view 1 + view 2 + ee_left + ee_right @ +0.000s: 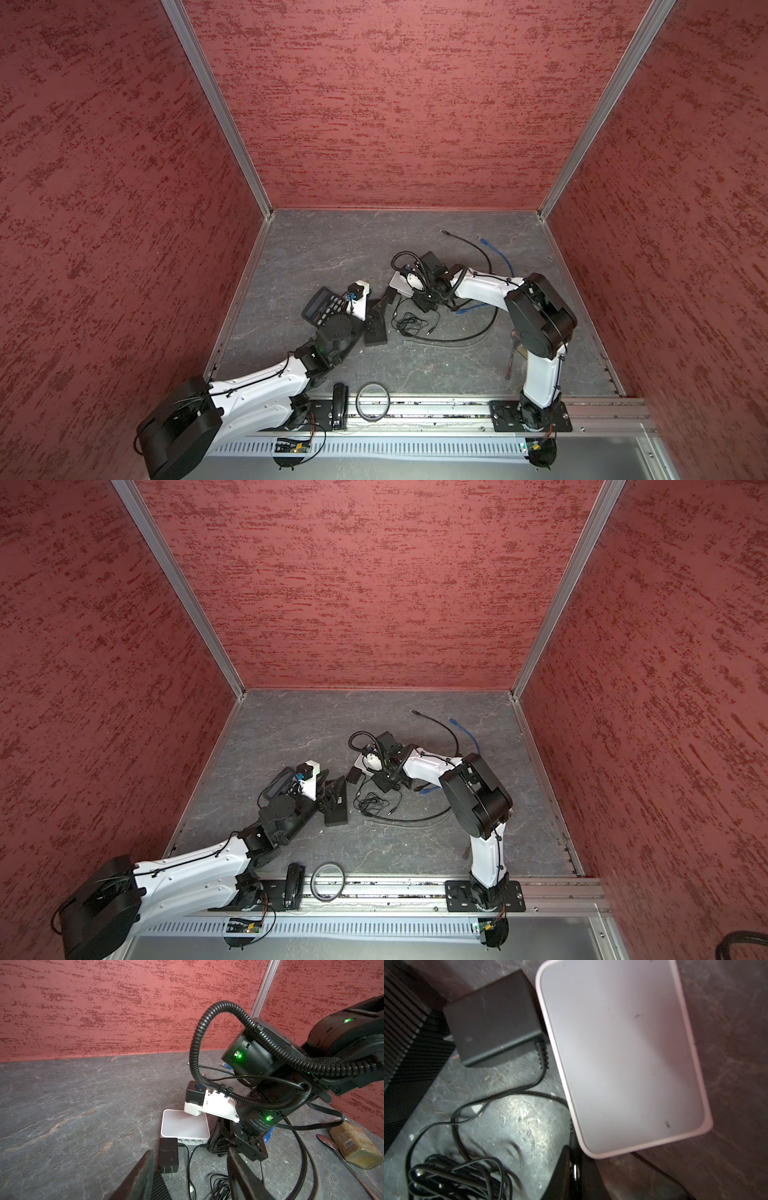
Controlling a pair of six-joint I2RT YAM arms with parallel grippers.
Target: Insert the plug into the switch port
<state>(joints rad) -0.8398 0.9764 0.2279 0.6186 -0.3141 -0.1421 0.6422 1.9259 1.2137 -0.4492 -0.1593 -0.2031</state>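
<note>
**A:** Grey stone-look surface (332, 249), red walls round it. What is the biggest thing that counts here?

**B:** The white switch (623, 1053), lying flat. Its port row (191, 1141) faces the left arm. The black power adapter (168, 1153) lies right against that face, so it crowds the way in.

**A:** And the left end effector (190, 1152)?

**B:** Its fingers are parted about halfway and grip nothing; only a black ribbed box, the adapter's prong end and some cord lie below them. I'd judge it stands there to brace the switch or nudge the adapter aside.

**A:** The right one?

**B:** The right end effector (574, 1154) sits low at a corner of the switch, narrowed onto the plug (572, 1136). That is probable rather than certain, since its wrist view is dark and blurred there. Pinching the plug close to its tip would let the arm steer it.

**A:** So where is the plug?

**B:** Just beside the switch's edge, not visibly seated in any port. Its cord (456, 1174) lies in a slack tangle — so it shouldn't tug back.
</note>
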